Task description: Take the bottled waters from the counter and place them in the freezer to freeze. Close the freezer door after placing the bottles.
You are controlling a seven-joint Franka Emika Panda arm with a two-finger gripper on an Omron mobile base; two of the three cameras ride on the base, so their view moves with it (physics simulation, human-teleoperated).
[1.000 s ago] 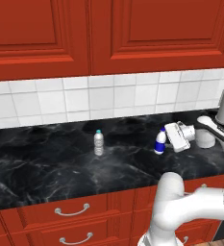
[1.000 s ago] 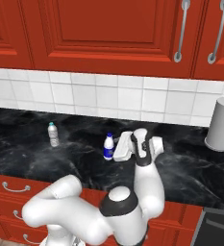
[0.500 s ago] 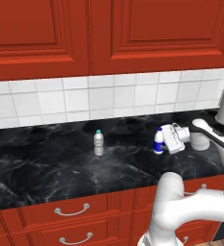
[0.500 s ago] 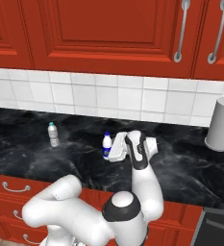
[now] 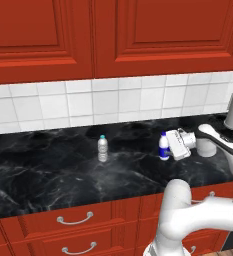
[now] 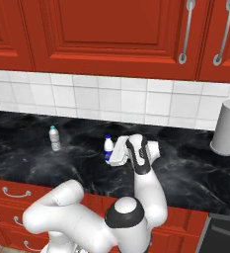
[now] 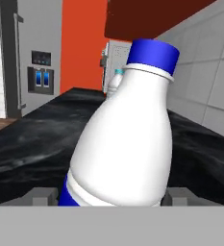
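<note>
I see the grey refrigerator point(image 7: 31, 57) far down the black marble counter point(image 5: 48, 172). My pincer point(image 5: 172, 145) reaches sideways at the white bottle point(image 5: 163, 146), whose blue cap points upward; its tips flank the bottle's base, but I cannot tell whether they grip. The clear bottle point(image 5: 103, 148) stands upright, well apart to its left.

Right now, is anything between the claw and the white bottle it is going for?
Nothing visible. The claw already straddles the white bottle on the counter, one finger on each side in the hand view. The clear bottle stands apart, farther along.
</note>
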